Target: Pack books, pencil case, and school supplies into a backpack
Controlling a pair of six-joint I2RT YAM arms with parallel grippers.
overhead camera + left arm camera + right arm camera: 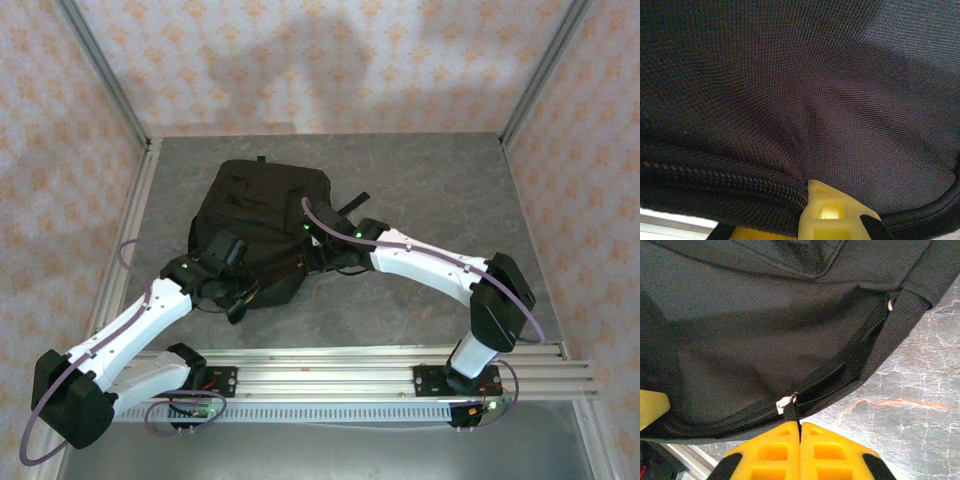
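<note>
The right hand [800, 432] pinches the black zip pull [797, 416] of the large soft black fabric backpack [262, 205]. The left hand [806, 200] is clamped on its cloth.

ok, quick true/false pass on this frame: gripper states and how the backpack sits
1. The right gripper is shut on the zip pull of the backpack. True.
2. The left gripper is open, clear of the backpack. False: it is shut, pinching the backpack's fabric.
3. The backpack stands upright. False: it lies flat on the table.
4. Both grippers are at the backpack's near side. True.
</note>
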